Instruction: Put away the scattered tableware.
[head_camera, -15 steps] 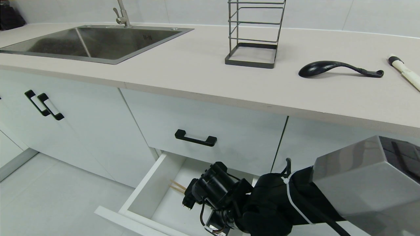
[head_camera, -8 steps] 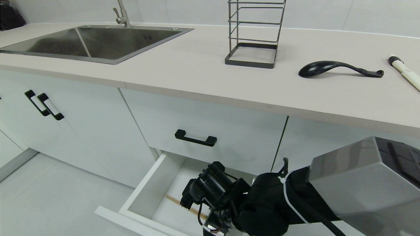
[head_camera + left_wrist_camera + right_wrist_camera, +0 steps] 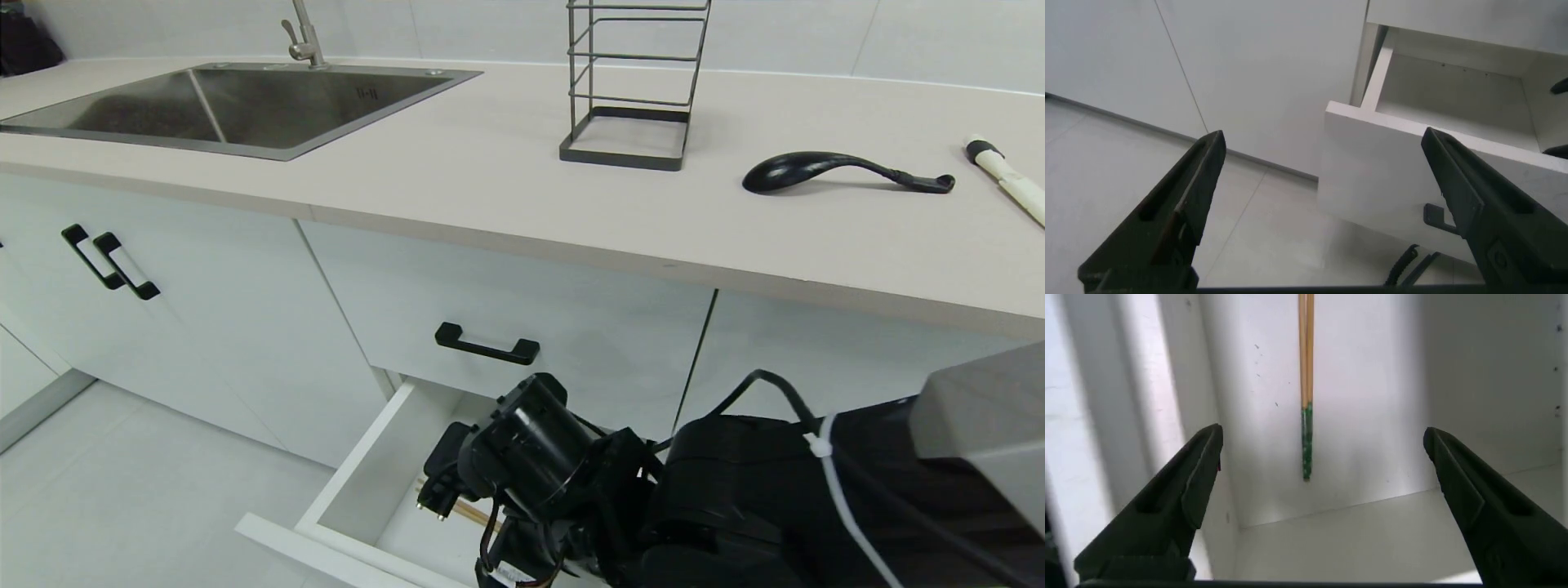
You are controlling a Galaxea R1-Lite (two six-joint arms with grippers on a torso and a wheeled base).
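The left gripper hangs empty, fingers spread wide, near the front of the open drawer. Green-tipped chopsticks lie flat on the drawer's floor, and the right gripper is above them with its fingers apart, holding nothing. On the countertop stands a wire rack, and to its right lie a black spoon and a pale-handled utensil.

The right arm has a black fabric sleeve, white zip tie, grey boxy link; its tool is black.

Spoon on counter, chopsticks in drawer
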